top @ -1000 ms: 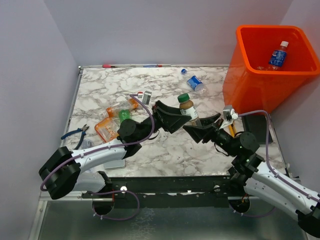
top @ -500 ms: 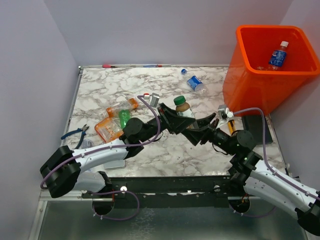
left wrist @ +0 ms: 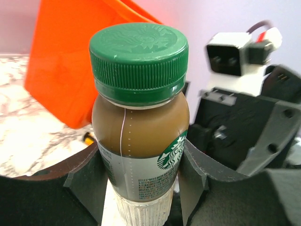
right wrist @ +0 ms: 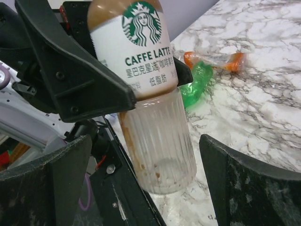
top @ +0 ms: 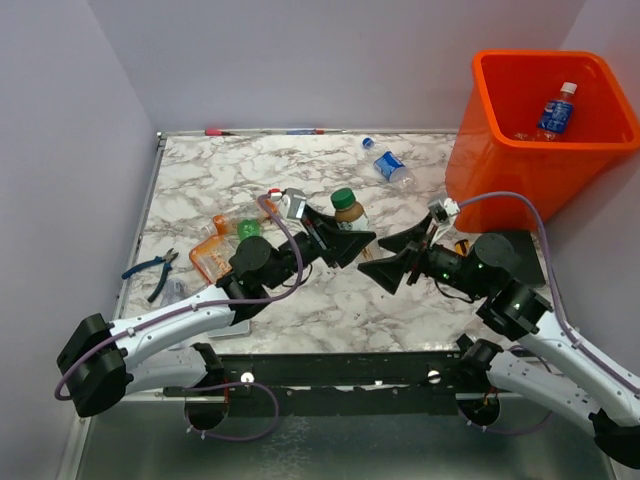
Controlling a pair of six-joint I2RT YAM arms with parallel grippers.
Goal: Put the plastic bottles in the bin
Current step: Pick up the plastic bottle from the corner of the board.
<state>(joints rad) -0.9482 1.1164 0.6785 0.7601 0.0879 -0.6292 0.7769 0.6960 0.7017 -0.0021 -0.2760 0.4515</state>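
The left hand [top: 347,238] was clamped on the latte bottle [top: 347,208], holding it upright over the middle of the table [top: 300,170]. The right hand [top: 378,258] stood wide open, its fingers on either side of the bottle's clear lower part without touching it. This looked like a handover between the arms. The bin [top: 500,170] stood at the far right with a blue-label bottle [top: 556,110] inside, and other bottles [top: 390,166] lay on the table. As the bin was on the right arm's side, the next move probably called for the right hand to close on that lower part before the left let go.
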